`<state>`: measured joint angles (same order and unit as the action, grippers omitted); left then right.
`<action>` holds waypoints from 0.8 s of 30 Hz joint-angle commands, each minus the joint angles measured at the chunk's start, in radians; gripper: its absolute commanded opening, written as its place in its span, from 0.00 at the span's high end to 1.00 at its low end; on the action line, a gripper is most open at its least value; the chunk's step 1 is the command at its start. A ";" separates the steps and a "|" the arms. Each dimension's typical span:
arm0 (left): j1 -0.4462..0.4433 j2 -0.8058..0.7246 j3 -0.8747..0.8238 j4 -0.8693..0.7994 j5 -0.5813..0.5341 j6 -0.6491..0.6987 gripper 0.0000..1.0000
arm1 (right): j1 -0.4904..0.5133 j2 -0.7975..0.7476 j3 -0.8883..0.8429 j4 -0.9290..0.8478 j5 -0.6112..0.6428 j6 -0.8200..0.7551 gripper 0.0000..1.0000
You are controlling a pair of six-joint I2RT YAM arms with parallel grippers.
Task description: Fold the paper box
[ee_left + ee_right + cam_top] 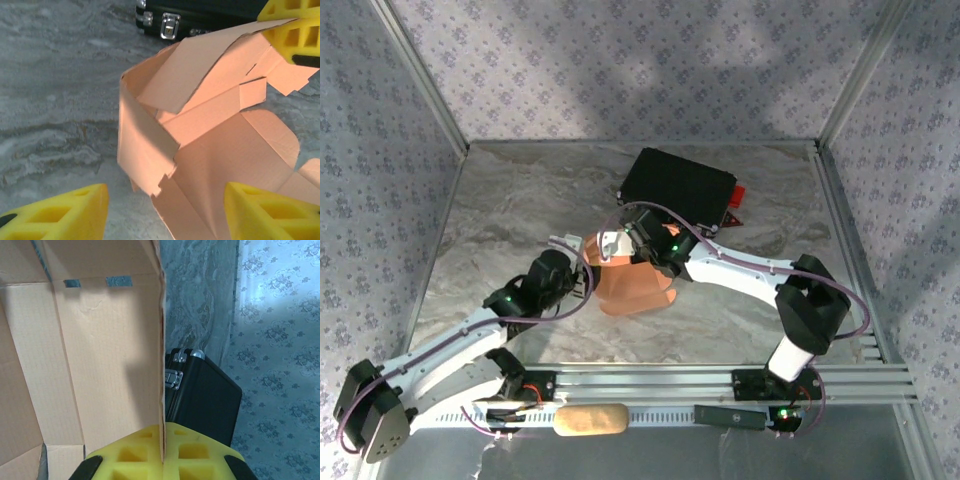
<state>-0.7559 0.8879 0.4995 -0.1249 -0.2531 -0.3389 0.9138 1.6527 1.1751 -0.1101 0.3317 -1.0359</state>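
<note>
From above, the paper box [638, 285] sits half-folded just in front of the black case [680, 188], with the left gripper [585, 270] and right gripper [610, 248] both close at it. On the left wrist, the fingers [75, 210] are spread and released, with the box ahead of them and the case behind it. On the right wrist, the fingers [200, 457] are clenched on a panel's edge, just beside the case.

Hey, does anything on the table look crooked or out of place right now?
The paper box is lopsided: half-formed, panels leaning at odd angles, one wall pinched edge-on in the right gripper. A tan block lies off the tabletop, on the near rail.
</note>
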 commanded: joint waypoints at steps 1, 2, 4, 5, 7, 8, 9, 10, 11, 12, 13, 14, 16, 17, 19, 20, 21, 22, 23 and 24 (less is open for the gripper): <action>-0.009 0.037 -0.013 0.121 -0.075 0.064 0.35 | -0.004 0.009 0.041 -0.036 -0.023 0.022 1.00; -0.010 0.060 -0.005 0.123 -0.087 0.072 0.35 | -0.006 0.007 0.041 -0.038 -0.027 0.025 1.00; -0.011 0.102 0.006 0.130 -0.107 0.087 0.35 | -0.007 0.005 0.041 -0.040 -0.031 0.030 1.00; -0.011 0.122 0.009 0.139 -0.117 0.093 0.35 | -0.007 0.005 0.041 -0.043 -0.034 0.032 1.00; -0.011 0.151 0.015 0.156 -0.140 0.101 0.36 | -0.006 0.005 0.042 -0.044 -0.036 0.033 1.00; -0.011 0.164 0.020 0.164 -0.145 0.105 0.37 | -0.006 0.007 0.041 -0.044 -0.036 0.035 1.00; -0.012 0.178 0.030 0.166 -0.145 0.110 0.39 | -0.006 0.007 0.040 -0.041 -0.034 0.036 1.00; -0.013 0.189 0.037 0.165 -0.146 0.110 0.42 | -0.006 0.007 0.038 -0.039 -0.033 0.037 1.00; -0.017 0.198 0.041 0.167 -0.155 0.110 0.45 | -0.006 0.007 0.036 -0.037 -0.032 0.038 1.00; -0.020 0.203 0.039 0.174 -0.164 0.110 0.50 | -0.007 0.007 0.034 -0.035 -0.034 0.041 1.00; -0.022 0.205 0.034 0.180 -0.176 0.108 0.56 | -0.006 0.007 0.032 -0.032 -0.034 0.043 1.00; -0.024 0.205 0.024 0.192 -0.187 0.101 0.62 | -0.006 0.007 0.029 -0.030 -0.035 0.044 1.00; -0.024 0.203 0.004 0.215 -0.195 0.089 0.74 | -0.005 0.008 0.026 -0.024 -0.036 0.046 1.00; -0.024 0.201 -0.006 0.227 -0.194 0.082 0.76 | -0.004 0.008 0.026 -0.020 -0.037 0.047 1.00; -0.024 0.194 -0.023 0.251 -0.190 0.067 0.80 | -0.003 0.009 0.026 -0.009 -0.038 0.049 1.00; -0.024 0.191 -0.030 0.262 -0.184 0.062 0.82 | -0.003 0.007 0.026 -0.005 -0.038 0.054 1.00; -0.024 0.189 -0.037 0.271 -0.181 0.057 0.84 | -0.003 0.004 -0.004 0.004 -0.038 0.060 1.00; -0.023 0.190 -0.042 0.276 -0.179 0.054 0.86 | -0.003 0.000 -0.013 0.011 -0.040 0.069 1.00; -0.025 0.191 -0.047 0.281 -0.180 0.049 0.89 | -0.003 -0.007 -0.018 0.021 -0.040 0.087 0.94; -0.023 0.194 -0.052 0.284 -0.180 0.048 0.92 | -0.001 -0.019 -0.022 0.029 -0.040 0.117 0.88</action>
<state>-0.7746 1.0939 0.4576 0.0845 -0.4351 -0.2726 0.9062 1.6527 1.1728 -0.1169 0.3180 -0.9890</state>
